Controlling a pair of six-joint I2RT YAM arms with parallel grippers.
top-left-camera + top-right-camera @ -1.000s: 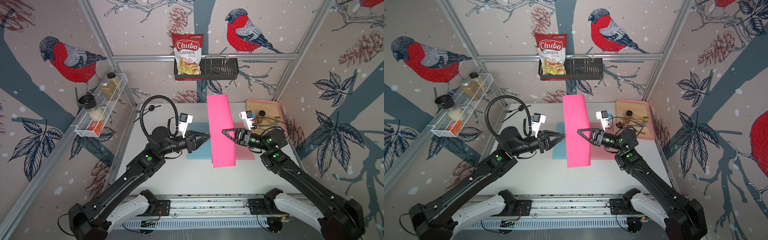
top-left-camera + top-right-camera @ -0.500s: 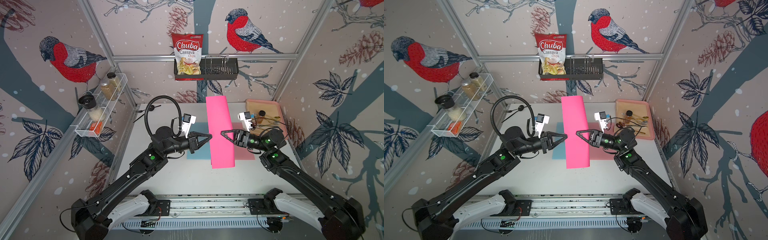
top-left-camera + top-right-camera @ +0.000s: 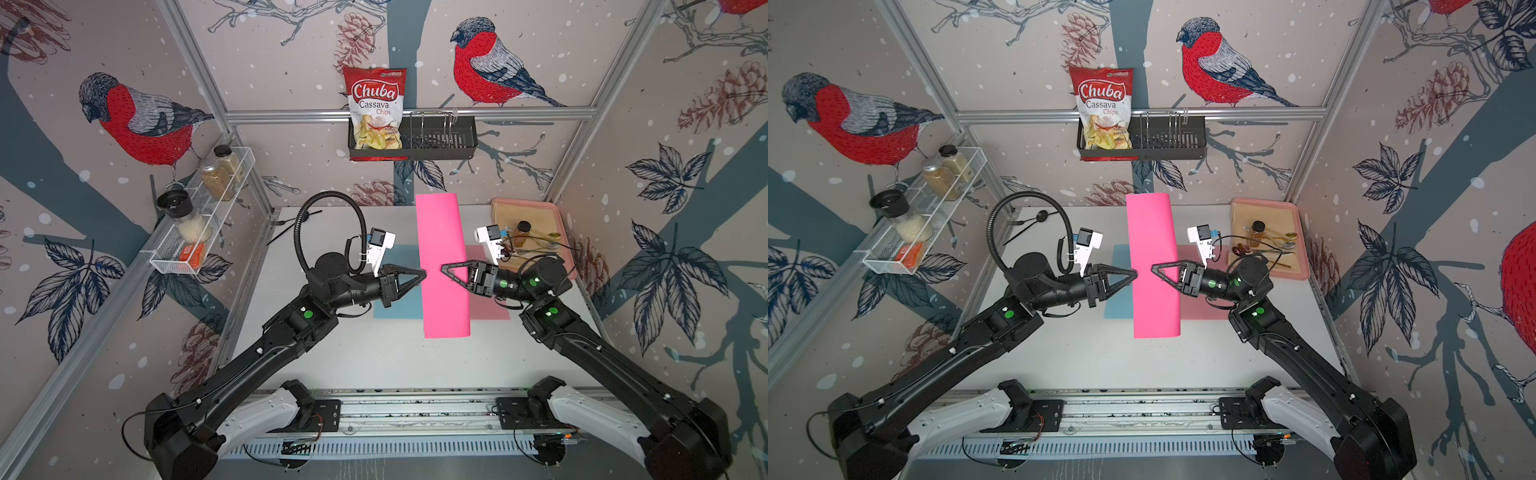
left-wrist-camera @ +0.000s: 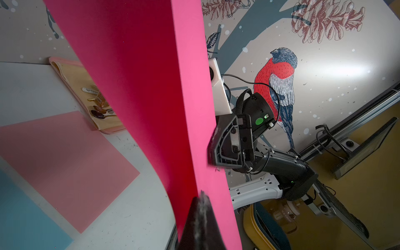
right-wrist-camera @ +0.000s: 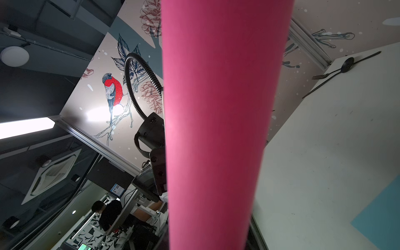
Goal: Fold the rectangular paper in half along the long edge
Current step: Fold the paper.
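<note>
Pink paper: one sheet, bowed into an arch, raised over table; left gripper clenched on its edge; right gripper at paper, grip indeterminate; two flat sheets beneath: blue sheet, pale pink sheet.

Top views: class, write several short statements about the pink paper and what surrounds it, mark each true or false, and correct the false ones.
1. The pink paper lies flat on the table. False: it is bent into a curve, one edge raised in the left tool.
2. The left tool is shut on the paper's edge. True.
3. A blue sheet and a pale pink sheet lie on the table, either side of the paper. True.
4. The chips bag lies on the tray. False: it stands in the black basket on the back wall.
</note>
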